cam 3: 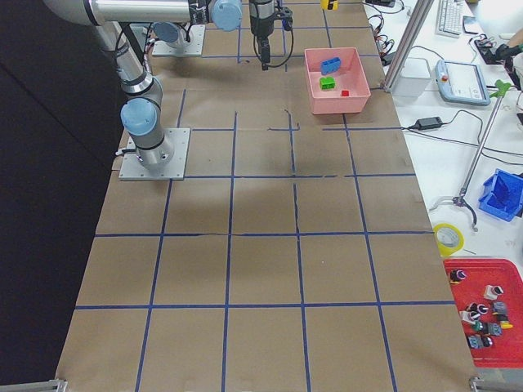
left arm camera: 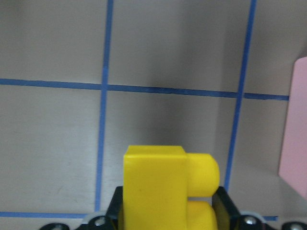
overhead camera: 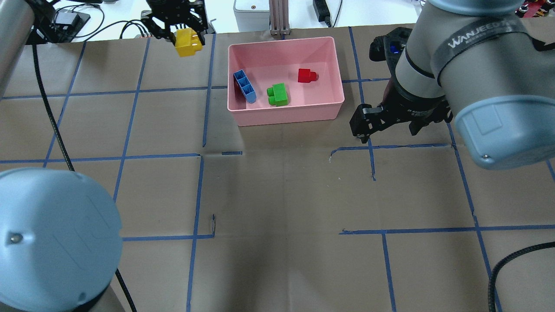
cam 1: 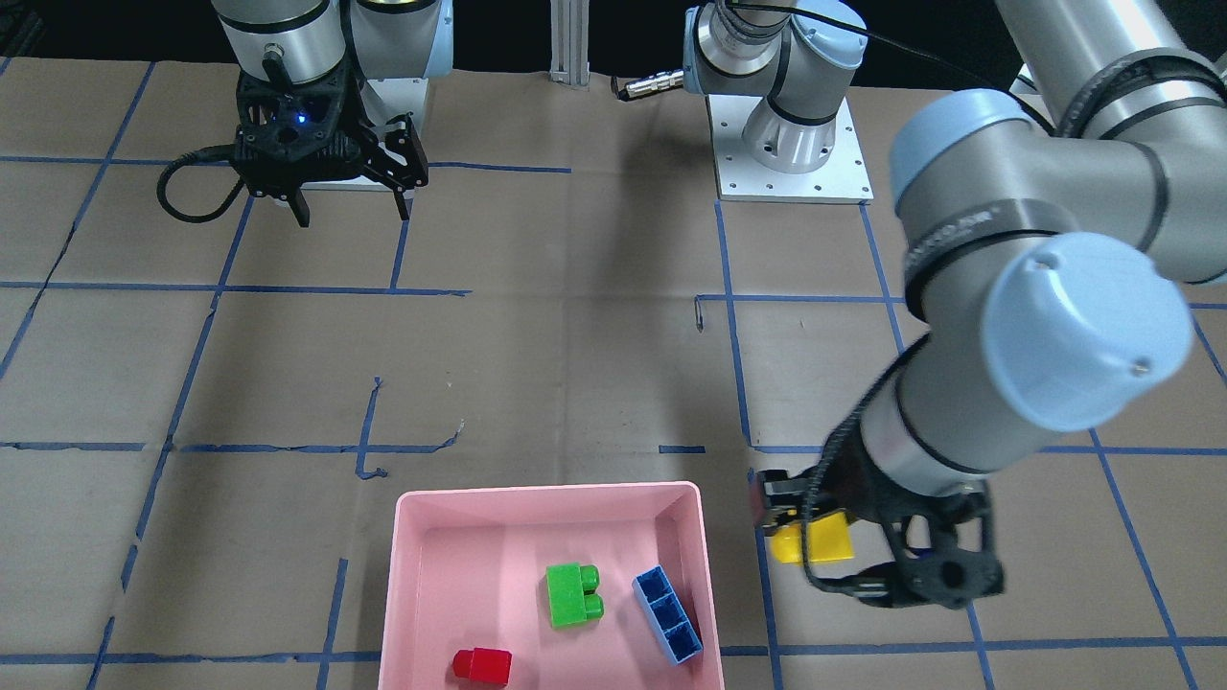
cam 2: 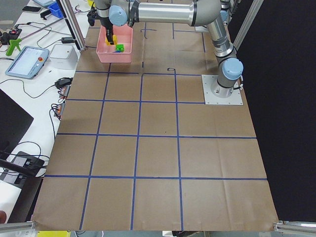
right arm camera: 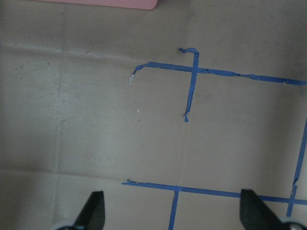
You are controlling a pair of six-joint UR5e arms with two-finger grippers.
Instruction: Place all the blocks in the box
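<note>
Gripping the yellow block beside the pink box, where green, red and blue blocks lie, the left gripper is shown over blue-taped brown paper; the right gripper, its arm lettered "WANJEED", is spread empty.

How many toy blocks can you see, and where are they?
4. The green block, red block and blue block lie inside the pink box; the yellow block is gripped by the left gripper, outside the box.
</note>
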